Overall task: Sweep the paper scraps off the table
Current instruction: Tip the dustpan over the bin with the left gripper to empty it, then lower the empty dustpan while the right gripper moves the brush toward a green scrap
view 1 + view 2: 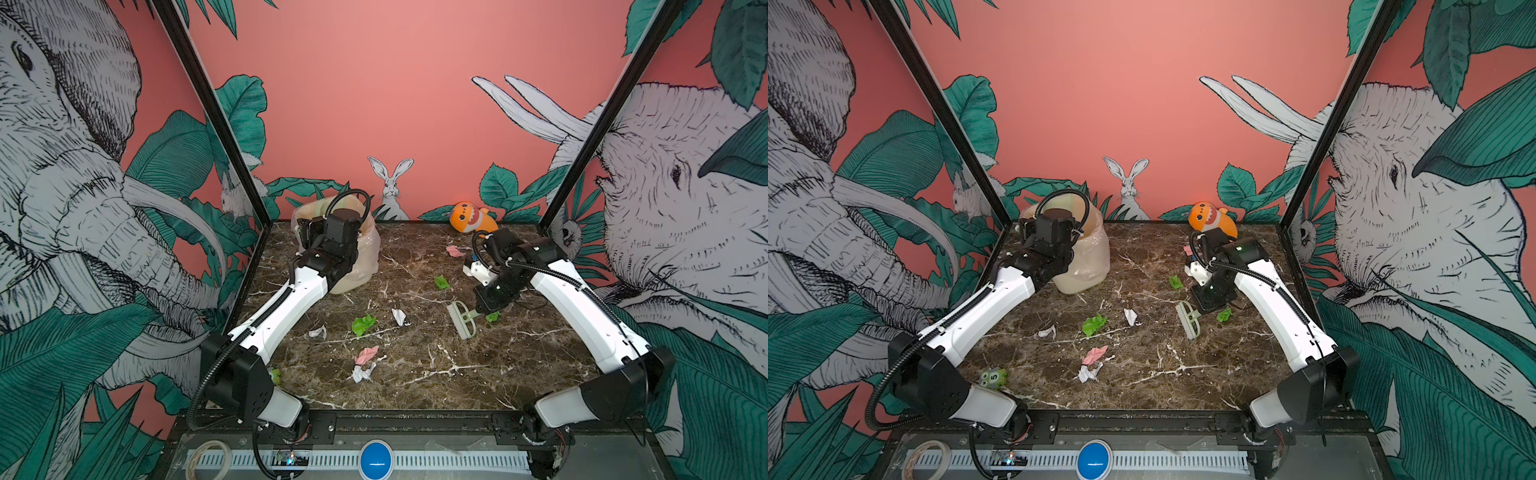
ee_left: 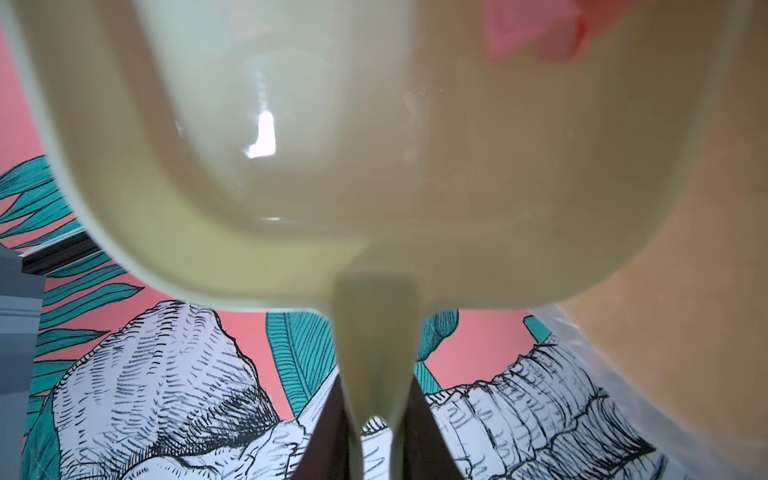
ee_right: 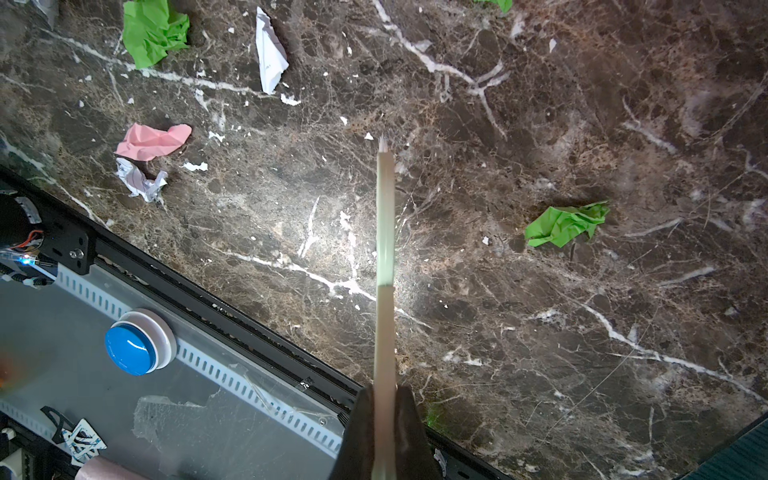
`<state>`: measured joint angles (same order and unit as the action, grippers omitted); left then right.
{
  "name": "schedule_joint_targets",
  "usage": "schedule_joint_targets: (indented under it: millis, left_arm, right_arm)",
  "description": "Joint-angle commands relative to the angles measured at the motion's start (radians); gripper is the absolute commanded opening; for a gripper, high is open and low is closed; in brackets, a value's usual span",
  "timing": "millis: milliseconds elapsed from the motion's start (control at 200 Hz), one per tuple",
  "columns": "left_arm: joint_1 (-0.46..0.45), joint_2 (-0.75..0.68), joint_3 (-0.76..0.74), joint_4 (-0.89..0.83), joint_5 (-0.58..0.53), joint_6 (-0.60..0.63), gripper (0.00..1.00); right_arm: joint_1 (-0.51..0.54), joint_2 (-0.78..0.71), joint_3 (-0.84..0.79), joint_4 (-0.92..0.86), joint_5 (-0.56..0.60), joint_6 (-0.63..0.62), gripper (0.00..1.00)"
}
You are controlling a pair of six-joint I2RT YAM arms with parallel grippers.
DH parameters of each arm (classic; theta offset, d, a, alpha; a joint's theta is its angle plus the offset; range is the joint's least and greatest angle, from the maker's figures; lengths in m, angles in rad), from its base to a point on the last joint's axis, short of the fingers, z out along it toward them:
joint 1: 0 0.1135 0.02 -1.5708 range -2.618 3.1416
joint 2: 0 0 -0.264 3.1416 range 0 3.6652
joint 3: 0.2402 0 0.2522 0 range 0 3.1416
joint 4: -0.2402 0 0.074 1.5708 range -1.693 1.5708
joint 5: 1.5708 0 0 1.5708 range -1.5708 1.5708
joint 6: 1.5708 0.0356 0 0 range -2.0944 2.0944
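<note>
Beige bin with a clear plastic liner, back left of the worktop; its inside can't be seen in either top view. Left hand is pinched tight on the handle of the pale green dustpan, with the pan tipped at the bin mouth. One pink scrap sits at the pan's far end, blurred.

One small green toy marked 5 by the left arm base.

Paper scraps loose on the worktop, 8 counted: 3 green, 3 white, 2 pink.
- Left of centre: white, green, white in a row. Nearer the front, a pink one just beside a white one.
- Right of centre: one green, one pink further back, one green just beside the right hand.

Right hand is clamped on the handle of the pale green brush. Brush head is low over the worktop; contact unclear.

One orange plush shark, back right at the wall.
</note>
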<state>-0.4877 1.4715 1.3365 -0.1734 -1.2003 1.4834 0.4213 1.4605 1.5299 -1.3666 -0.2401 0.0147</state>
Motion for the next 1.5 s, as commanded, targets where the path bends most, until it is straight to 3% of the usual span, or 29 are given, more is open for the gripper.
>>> schedule_joint_targets:
  millis: [0,360,685,925,1005,1190,1491]
  left_arm:
    - [-0.005,-0.042,-0.014,0.026,-0.003,0.018,0.09]
    - [-0.015,-0.057,-0.055,0.082,-0.007,0.076,0.09]
    - [-0.022,-0.053,-0.083,0.278,-0.033,0.258,0.09]
    - [-0.021,-0.054,-0.047,0.288,-0.068,0.235,0.08]
    - [-0.022,-0.059,0.009,0.207,-0.084,0.137,0.08]
    - [-0.028,-0.069,0.256,-0.313,-0.048,-0.381,0.08]
    - [-0.148,-0.075,0.392,-0.694,0.077,-0.817,0.09]
  right_arm:
    - [-0.004,-0.032,-0.013,-0.004,-0.003,-0.007,0.00]
    - [-0.004,-0.038,-0.012,0.000,-0.005,-0.015,0.00]
    - [-0.004,-0.077,-0.042,0.013,-0.025,-0.016,0.00]
    - [-0.004,-0.098,-0.048,0.013,-0.035,-0.013,0.00]
    - [-0.003,-0.096,-0.045,0.011,-0.027,-0.011,0.00]
    - [-0.003,-0.081,-0.021,-0.005,0.016,-0.007,0.00]
    - [-0.028,-0.043,0.034,-0.042,0.181,0.005,0.00]
